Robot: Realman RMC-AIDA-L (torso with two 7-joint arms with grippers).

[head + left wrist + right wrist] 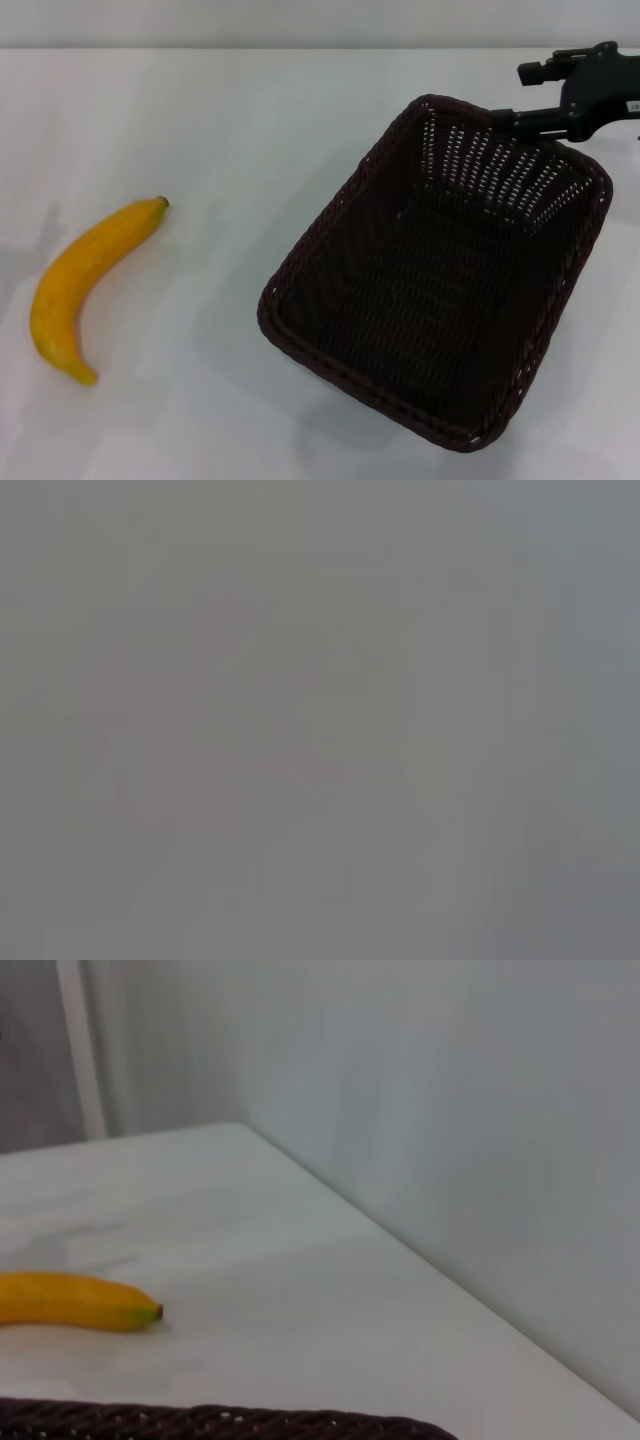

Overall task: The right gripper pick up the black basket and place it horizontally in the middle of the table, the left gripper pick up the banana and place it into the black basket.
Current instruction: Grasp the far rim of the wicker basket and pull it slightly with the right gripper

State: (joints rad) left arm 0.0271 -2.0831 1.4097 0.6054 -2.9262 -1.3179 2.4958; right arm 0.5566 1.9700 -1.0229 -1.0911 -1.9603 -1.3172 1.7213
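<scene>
Only head view shows right gripper (515, 95) at black basket's rim.

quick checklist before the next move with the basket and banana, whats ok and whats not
1. Right gripper at the black basket's far rim: ok, it sits right at the rim on the robot's right.
2. Right gripper's hold on the rim: none, the fingers are open.
3. Basket horizontal in the middle of the table: not ok, it sits skewed and right of centre.
4. Basket empty for the banana: ok.
5. Banana free on the table, apart from the basket: ok, it lies on the left side.
6. Left gripper ready: cannot tell, it is not in view.
</scene>
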